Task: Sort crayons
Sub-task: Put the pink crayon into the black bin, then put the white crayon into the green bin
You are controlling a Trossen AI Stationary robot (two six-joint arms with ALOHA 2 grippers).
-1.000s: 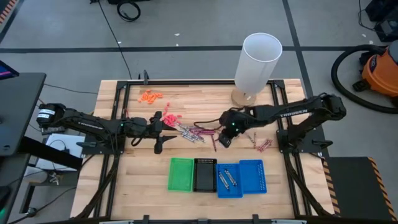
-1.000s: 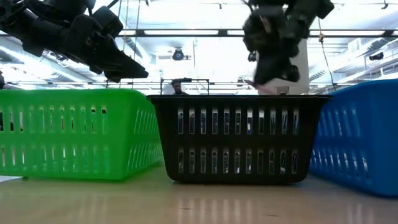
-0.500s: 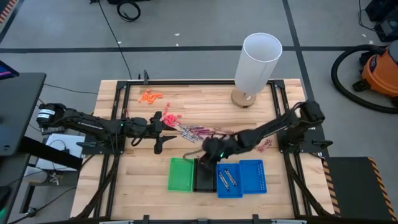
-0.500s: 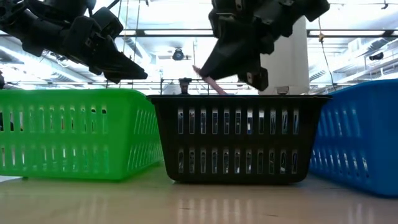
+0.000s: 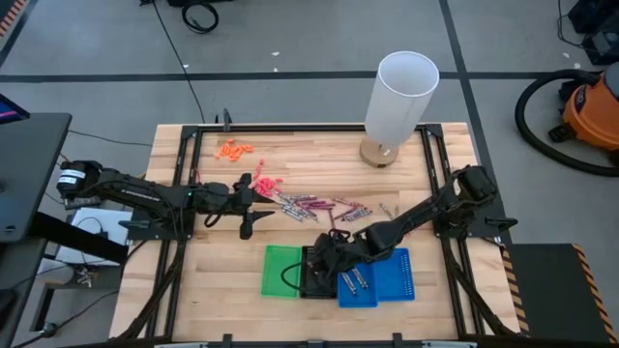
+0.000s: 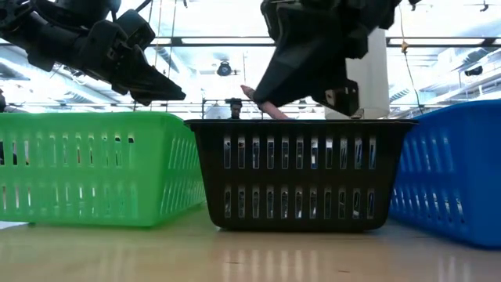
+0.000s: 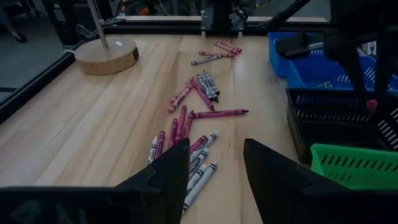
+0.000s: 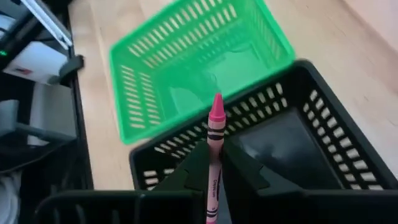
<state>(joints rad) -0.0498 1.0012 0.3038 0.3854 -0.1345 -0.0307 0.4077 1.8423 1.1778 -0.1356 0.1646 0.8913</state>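
We see pale wood table (image 5: 222,280), smooth, faint sheen. Slotted plastic baskets: green (image 6: 94,168), black (image 6: 297,176), blue (image 6: 454,168), glossy. Pink crayon (image 8: 214,149) paper-wrapped, matt. Grippers matt black.

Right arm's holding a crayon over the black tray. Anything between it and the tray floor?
Nothing visible. The right gripper holds the pink crayon above the black tray, whose visible floor looks bare. The green tray sits alongside.

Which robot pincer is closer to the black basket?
The right pincer. It hangs right over the black basket, pinching a pink crayon. The left pincer waits open farther back on the table, beside the loose crayons, away from the baskets.
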